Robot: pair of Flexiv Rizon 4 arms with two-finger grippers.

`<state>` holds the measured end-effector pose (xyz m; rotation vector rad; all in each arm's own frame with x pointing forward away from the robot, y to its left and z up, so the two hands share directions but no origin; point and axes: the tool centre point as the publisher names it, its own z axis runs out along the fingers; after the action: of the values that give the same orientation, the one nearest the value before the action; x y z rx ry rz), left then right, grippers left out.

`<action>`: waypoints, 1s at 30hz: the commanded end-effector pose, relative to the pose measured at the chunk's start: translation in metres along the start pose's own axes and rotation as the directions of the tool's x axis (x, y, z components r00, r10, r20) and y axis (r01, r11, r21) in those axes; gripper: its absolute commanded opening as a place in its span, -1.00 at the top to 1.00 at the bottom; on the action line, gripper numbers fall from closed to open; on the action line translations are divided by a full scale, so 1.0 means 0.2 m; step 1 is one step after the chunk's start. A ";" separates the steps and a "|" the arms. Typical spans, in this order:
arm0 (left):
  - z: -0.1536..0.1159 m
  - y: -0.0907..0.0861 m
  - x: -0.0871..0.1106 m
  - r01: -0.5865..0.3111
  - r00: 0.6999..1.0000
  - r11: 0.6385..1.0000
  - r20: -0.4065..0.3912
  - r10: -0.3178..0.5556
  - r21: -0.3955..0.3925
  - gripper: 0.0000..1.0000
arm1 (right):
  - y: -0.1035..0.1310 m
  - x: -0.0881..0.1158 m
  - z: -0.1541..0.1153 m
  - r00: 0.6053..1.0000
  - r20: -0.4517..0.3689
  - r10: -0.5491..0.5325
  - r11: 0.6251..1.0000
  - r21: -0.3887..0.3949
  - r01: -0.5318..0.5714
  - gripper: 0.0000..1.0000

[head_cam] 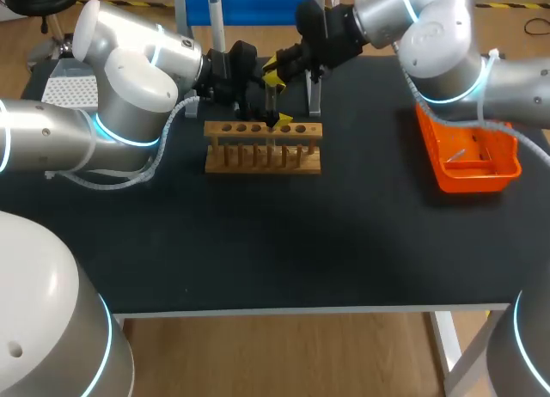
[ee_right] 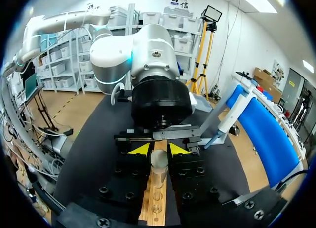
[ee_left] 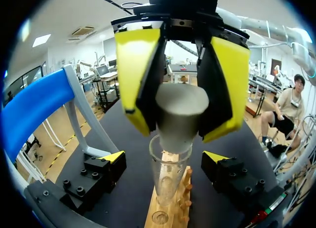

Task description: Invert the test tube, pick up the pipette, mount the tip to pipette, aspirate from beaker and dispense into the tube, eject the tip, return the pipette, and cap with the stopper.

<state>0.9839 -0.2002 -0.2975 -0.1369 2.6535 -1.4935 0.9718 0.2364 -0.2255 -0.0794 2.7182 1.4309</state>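
Note:
A clear test tube (ee_left: pixel 169 176) stands upright in the wooden rack (head_cam: pixel 262 159). From above, my right gripper (ee_left: pixel 180 97) is shut on a grey stopper (ee_left: pixel 180 117), whose lower end sits at the tube's mouth. My left gripper (ee_left: pixel 165 159) is open, one finger on each side of the tube and clear of the glass. In the right wrist view the stopper (ee_right: pixel 159 159) sits between the right gripper's (ee_right: pixel 159 150) yellow tips, with the tube (ee_right: pixel 157 188) below it. In the head view both grippers meet over the rack: right gripper (head_cam: pixel 275 70), left gripper (head_cam: pixel 277 119).
An orange tray (head_cam: pixel 507 167) lies at the right of the black table. A blue-topped pipette stand (head_cam: pixel 249 6) rises behind the rack. A white tip box (head_cam: pixel 69 89) sits at the far left, partly behind my left arm.

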 end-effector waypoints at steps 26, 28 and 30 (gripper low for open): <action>0.00 0.00 0.00 0.000 1.000 1.000 -0.002 0.000 -0.001 -1.00 | 0.02 -0.02 -0.02 1.000 0.008 -0.011 1.000 -0.003 0.011 1.00; 0.00 0.00 0.00 0.000 1.000 1.000 -0.002 0.000 -0.001 -1.00 | 0.02 -0.02 -0.02 1.000 0.007 -0.011 1.000 -0.003 0.011 1.00; 0.00 0.00 0.00 0.000 1.000 1.000 -0.002 0.000 -0.001 -1.00 | 0.02 -0.01 -0.02 1.000 0.006 -0.012 1.000 -0.004 0.012 1.00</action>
<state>0.9839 -0.2002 -0.2975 -0.1369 2.6534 -1.4935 0.9743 0.2371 -0.2205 -0.0887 2.7006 1.4342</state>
